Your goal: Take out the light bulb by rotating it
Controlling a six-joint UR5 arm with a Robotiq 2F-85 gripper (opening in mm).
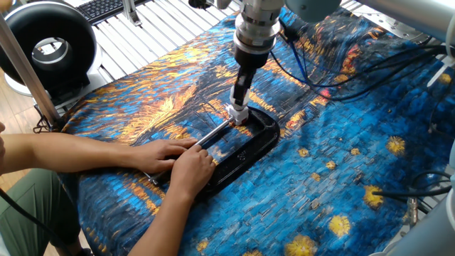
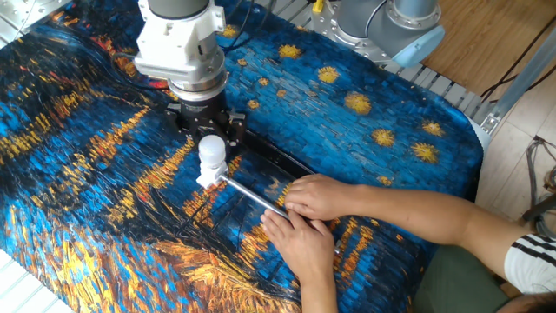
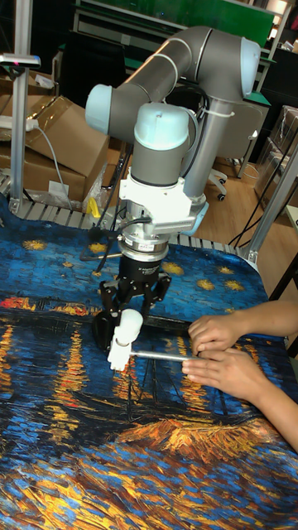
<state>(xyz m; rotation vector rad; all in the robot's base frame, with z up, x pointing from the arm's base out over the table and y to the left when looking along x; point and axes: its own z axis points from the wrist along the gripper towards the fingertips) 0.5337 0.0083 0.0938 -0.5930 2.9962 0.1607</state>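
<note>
We see the gripper [image 2: 211, 143] straight over the bulb [image 2: 213, 154], black fingers [image 3: 108, 297] flanking the globe, though whether they pinch it we cannot tell. The bulb stands upright in its socket [image 2: 208, 177] at the clamp's [image 1: 250, 146] end. Two hands [image 2: 306, 216] press the clamp onto the cloth [image 1: 341, 171].

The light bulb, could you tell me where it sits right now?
The light bulb stands upright in its white socket at the far end of the black clamp, directly under the gripper, beyond the person's hands.
</note>
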